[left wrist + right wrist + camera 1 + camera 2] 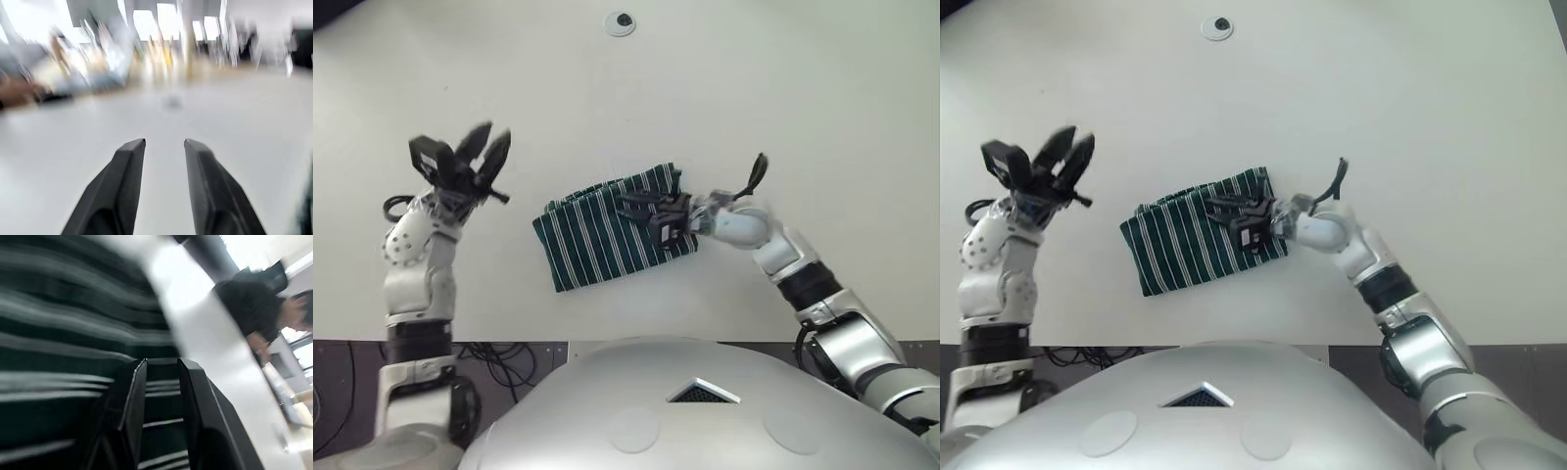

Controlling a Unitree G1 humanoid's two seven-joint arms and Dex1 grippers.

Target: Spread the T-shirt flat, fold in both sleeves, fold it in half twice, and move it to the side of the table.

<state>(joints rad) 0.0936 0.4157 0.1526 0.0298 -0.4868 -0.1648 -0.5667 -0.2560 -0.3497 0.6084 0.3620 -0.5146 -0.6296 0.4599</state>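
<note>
Left gripper (487, 142) is held up in the air at the left of the frame, above the white table (803, 98). Its two black fingers (128, 176) are apart, with a clear gap between them. Nothing is in them. It is well apart from the cloth.

Near the top middle of the frame, a small round disc (621, 23) lies on the table, far from everything else.

In the middle of the frame lies the T-shirt (592, 240). It is dark green with thin white stripes. It is folded into a small, thick block and lies flat on the table, a little tilted, with its right end higher in the frame than its left end.

Just right of the middle, the right gripper (628, 204) lies low over the right end of the T-shirt, pointing to the left. Its fingers (131, 401) are a little apart, and striped cloth shows in the thin gap between them. Whether they press on the cloth is hard to tell.
</note>
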